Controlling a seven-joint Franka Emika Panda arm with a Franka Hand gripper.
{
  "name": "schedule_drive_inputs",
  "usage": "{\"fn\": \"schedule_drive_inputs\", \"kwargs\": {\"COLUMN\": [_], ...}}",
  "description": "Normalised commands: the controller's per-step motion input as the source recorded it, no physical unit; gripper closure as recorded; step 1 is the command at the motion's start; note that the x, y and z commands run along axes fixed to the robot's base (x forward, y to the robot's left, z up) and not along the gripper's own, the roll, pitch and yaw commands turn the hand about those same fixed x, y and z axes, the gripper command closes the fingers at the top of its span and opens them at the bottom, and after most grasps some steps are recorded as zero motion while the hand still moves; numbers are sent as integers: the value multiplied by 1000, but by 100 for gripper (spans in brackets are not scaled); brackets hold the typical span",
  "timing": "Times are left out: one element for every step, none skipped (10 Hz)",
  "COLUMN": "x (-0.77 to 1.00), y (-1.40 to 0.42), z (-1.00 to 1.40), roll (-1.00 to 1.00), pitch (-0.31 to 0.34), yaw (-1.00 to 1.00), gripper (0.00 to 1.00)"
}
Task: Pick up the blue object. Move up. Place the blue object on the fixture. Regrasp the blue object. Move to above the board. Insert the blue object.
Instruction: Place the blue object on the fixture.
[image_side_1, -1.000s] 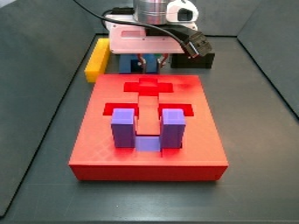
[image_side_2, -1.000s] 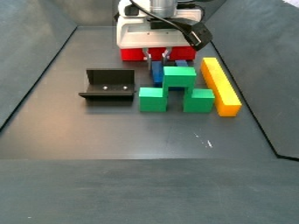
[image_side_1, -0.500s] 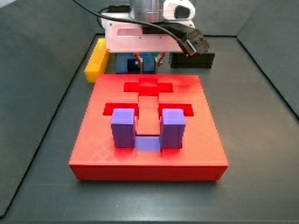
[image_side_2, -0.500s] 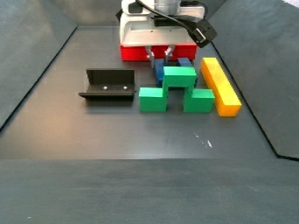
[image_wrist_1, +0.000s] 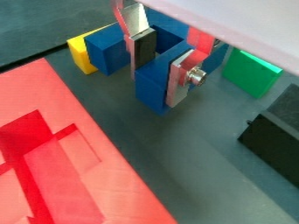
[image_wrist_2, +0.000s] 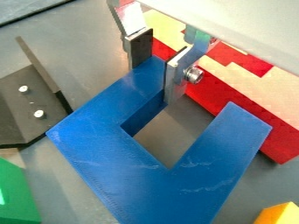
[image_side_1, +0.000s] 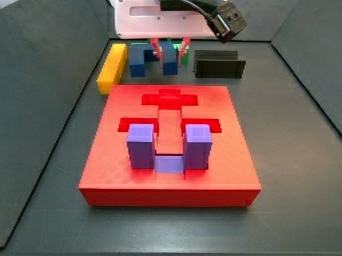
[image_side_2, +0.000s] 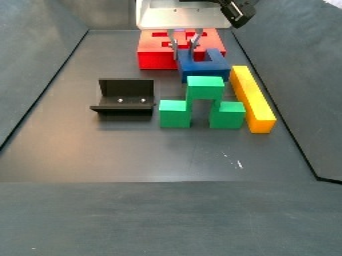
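While the yellow bar (image_side_1: 112, 65) lies along the left end of the far row in a side view, one arm of the blue object is just beside it, and next comes the other arm (image_side_1: 170, 61), with the claw (image_side_1: 170, 48) closed on it from above. Both wrist views show the silver fingers (image_wrist_2: 184, 68) pressed flat against one arm of the blue object (image_wrist_2: 163, 149), one plate on each face, so the grasp is firm. The piece is clear of the surface.

Further right in that side view, the fixture (image_side_1: 219, 67) sits dark against the floor, near the blue object but apart from it. Nearer the camera lies the board (image_side_1: 170, 150), with a purple U-shaped block (image_side_1: 170, 147) standing in its front recess and a cross-shaped recess (image_side_1: 170, 99) open behind it.

Seen from the opposite side, the fixture (image_side_2: 123, 97) is at the left, a single green stepped piece sits in the middle in front of the blue object (image_side_2: 203, 64), and the yellow bar (image_side_2: 251, 97) lies at the right. The board (image_side_2: 160, 47) is at the back, under the claw (image_side_2: 193, 42).
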Motion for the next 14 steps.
{"fn": "schedule_drive_inputs", "kwargs": {"x": [-17, 0, 0, 0, 0, 0, -6, 0, 0, 246, 409, 477, 560, 623], "y": [-100, -120, -120, -129, -131, -140, -131, -129, -117, -17, 0, 83, 109, 69], "z": [-11, 0, 0, 0, 0, 0, 0, 0, 0, 114, 311, 509, 626, 634], "roll": [9, 51, 66, 63, 60, 69, 66, 91, 57, -49, -291, -486, -423, -383], "pitch": [-11, 0, 0, 0, 0, 0, -14, -3, 0, 0, 0, 0, 54, 94], "yaw": [0, 0, 0, 0, 0, 0, 0, 0, 0, -91, -226, -237, -294, -337], "gripper": [100, 100, 100, 100, 100, 100, 100, 100, 100, 100, 100, 100, 100, 100]}}
